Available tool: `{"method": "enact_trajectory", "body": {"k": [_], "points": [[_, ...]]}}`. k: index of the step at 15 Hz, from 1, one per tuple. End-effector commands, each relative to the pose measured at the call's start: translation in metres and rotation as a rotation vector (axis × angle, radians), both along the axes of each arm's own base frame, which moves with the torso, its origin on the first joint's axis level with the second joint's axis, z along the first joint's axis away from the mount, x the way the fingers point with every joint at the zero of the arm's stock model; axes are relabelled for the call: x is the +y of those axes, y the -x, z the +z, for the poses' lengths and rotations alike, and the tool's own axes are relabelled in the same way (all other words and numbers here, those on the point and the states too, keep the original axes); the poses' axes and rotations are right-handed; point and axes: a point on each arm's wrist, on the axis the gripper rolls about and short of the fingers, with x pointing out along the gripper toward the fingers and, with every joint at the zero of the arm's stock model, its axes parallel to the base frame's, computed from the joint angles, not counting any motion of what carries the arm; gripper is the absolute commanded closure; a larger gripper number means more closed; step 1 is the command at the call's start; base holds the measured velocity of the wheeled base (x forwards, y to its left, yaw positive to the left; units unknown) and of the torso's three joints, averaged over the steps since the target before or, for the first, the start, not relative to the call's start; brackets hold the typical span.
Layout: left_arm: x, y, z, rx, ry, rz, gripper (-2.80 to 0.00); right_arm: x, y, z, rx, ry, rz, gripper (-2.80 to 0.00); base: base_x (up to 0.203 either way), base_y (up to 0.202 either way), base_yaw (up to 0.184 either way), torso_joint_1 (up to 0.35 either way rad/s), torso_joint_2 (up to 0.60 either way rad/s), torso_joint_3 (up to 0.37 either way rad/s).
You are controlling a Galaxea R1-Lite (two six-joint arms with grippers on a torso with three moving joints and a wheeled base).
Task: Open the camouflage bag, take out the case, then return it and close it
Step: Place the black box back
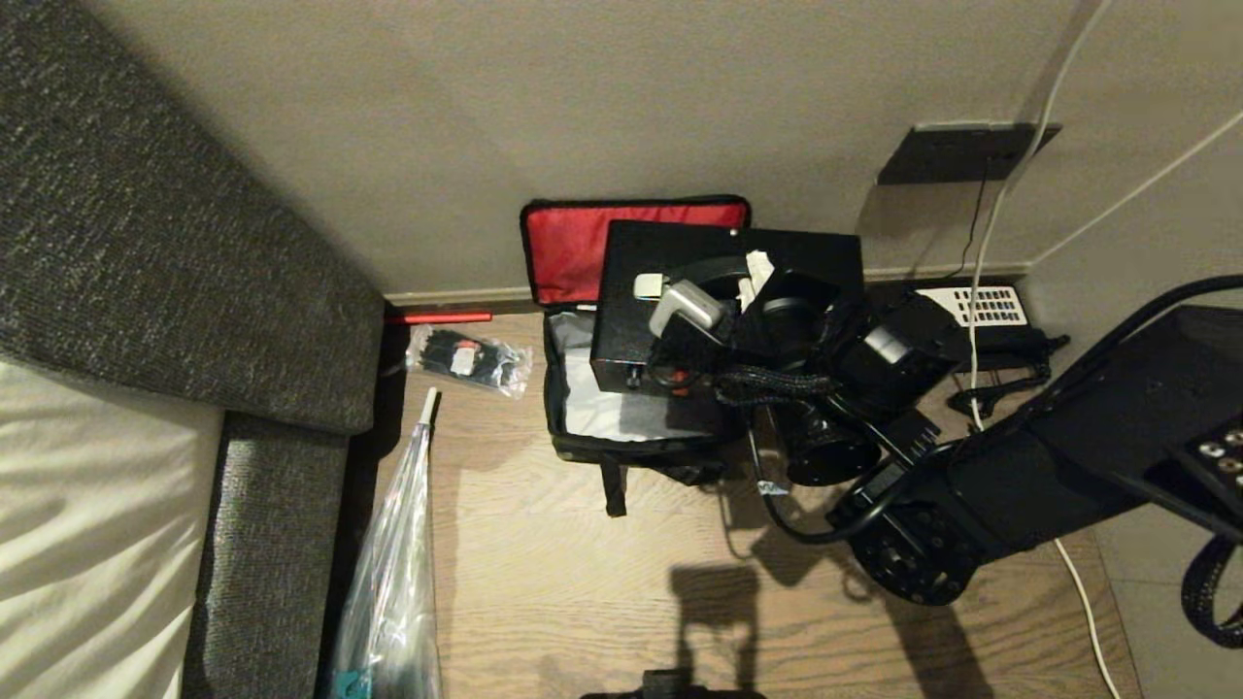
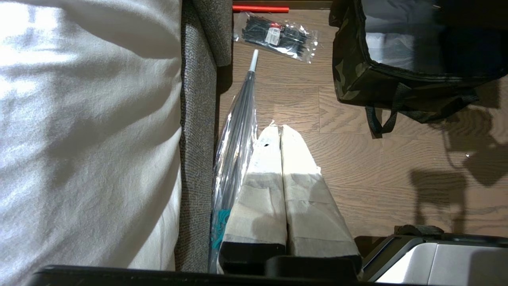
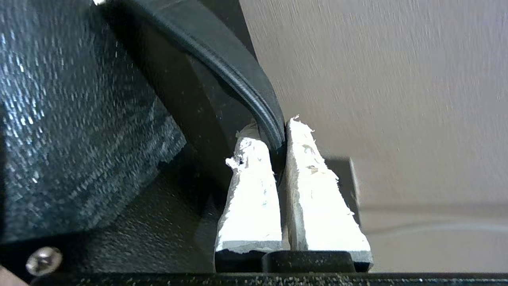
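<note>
We see the camouflage bag (image 1: 621, 427) open on the wood floor (image 1: 544, 573) against the wall, red lid (image 1: 583, 248) standing upright, silvery lining exposed. The case (image 1: 719, 291) is lifted above the bag's opening, tilted. Our right gripper (image 1: 753, 282) is clamped on the case's black handle strap (image 3: 254, 99); the taped fingers (image 3: 317, 190) pinch it between them. Our left gripper (image 2: 279, 131) hangs parked low beside the grey sofa (image 2: 198, 119), fingers pressed together, holding nothing, above a folded clear umbrella (image 2: 238, 127). A clear packet of black ties (image 1: 471, 359) lies left of the bag. A black telephone (image 1: 981, 311) sits by the wall at right.
</note>
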Motion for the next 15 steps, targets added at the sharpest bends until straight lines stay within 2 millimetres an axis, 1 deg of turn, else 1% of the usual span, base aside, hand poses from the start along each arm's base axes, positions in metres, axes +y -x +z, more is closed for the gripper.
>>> {"method": "enact_trajectory", "body": {"k": [1,6,8,15], "points": [[0.000,0.000,-0.001,0.002,0.001,0.001,0.00,0.017,-0.005,-0.014,0.009,0.018,0.010,0.00,0.000,0.000,0.000,0.000,0.00,0.000],[0.000,0.000,0.000,0.001,0.001,0.001,0.00,0.044,-0.013,-0.026,-0.003,0.021,0.033,0.00,0.000,0.000,0.000,0.000,0.00,0.000],[0.000,0.000,0.000,0.001,0.000,0.001,0.00,0.051,-0.017,-0.033,-0.001,0.022,0.037,0.00,0.000,0.000,0.000,0.000,0.00,0.000],[0.000,0.000,-0.001,0.003,0.001,0.001,0.00,0.066,-0.029,-0.052,0.004,0.018,0.044,0.00,0.000,0.000,0.000,0.000,0.00,0.000]]}}
